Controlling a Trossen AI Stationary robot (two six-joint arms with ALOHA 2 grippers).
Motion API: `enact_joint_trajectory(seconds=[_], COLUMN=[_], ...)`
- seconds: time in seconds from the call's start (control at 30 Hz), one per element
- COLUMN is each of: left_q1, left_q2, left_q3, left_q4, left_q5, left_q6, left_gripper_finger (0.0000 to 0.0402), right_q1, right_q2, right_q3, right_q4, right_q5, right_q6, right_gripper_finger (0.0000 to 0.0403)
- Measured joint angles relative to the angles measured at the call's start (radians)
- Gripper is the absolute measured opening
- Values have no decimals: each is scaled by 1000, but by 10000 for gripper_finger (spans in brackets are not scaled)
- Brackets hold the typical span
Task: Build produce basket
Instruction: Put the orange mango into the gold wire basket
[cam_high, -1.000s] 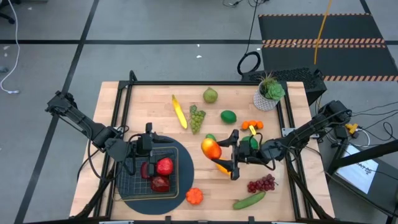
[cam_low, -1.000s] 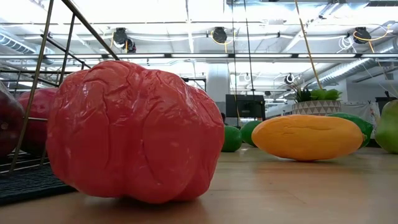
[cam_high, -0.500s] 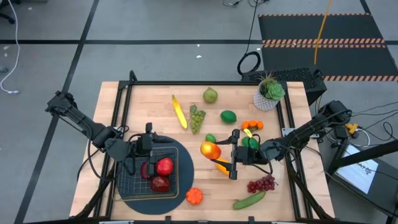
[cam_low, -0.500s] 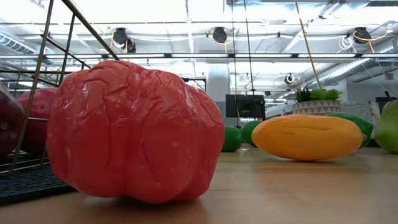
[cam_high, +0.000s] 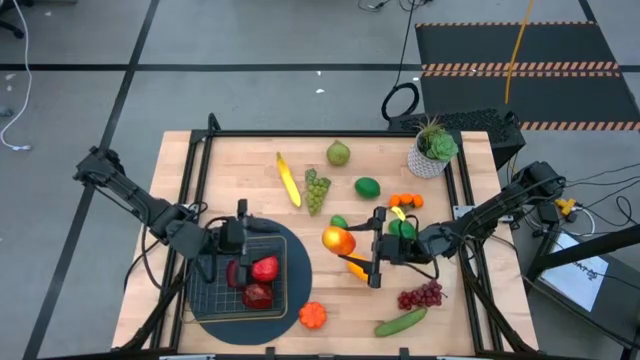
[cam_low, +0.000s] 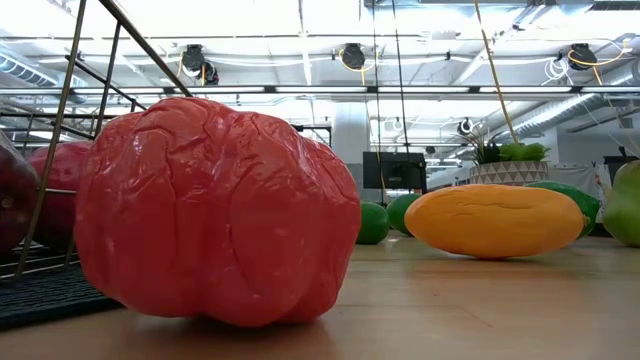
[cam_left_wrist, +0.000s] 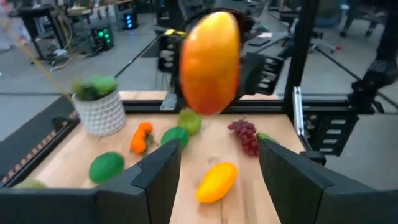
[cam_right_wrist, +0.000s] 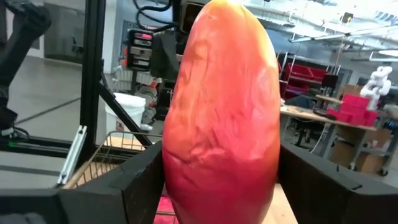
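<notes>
Basket (cam_high: 247, 284) sits on a round dark mat (cam_high: 290, 246) at the bench's (cam_high: 230, 160) front left, three red fruits (cam_high: 263, 268) inside. Left gripper (cam_high: 240, 238) hangs over the basket's far edge, fingers apart, nothing between them. Red pepper (cam_low: 215, 210) lies on the bench just beside the mat. Right gripper (cam_high: 374, 248), mid-bench, is clamped on an orange-red mango (cam_right_wrist: 221, 112) raised off the surface. Yellow fruit (cam_left_wrist: 216, 181) lies beneath it. Banana (cam_high: 288, 180) and green grapes (cam_high: 316, 189) lie farther back.

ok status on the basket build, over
Right gripper shut on mango, mid-table. Left gripper open over basket, three red fruits inside. Nothing blocking the path.
</notes>
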Motion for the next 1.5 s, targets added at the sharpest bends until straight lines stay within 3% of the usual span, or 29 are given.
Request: enact_joint_trajectory(seconds=[0.2,0.37,0.53,0.87,1.03,1.27,1.5], left_q1=[-3,25,61,98,135,187,204], left_q2=[110,192,257,390,392,392,398], left_q3=[0,0,0,0,0,0,0], left_q4=[182,362,470,774,803,795,806], left_q5=[66,55,54,131,246,323,326], left_q6=[165,240,283,395,341,259,245], left_gripper_finger=[241,321,393,375,374,374,350], right_q1=[0,0,0,0,0,-1,-4], right_q2=[0,0,0,0,0,0,0], right_q3=[0,0,0,0,0,0,0], right_q4=[0,6,9,6,2,0,0], right_q5=[-56,-134,-133,-134,-140,-134,-134], right_q6=[32,27,25,21,21,21,17], right_gripper_finger=[277,277,277,277,277,277,277])
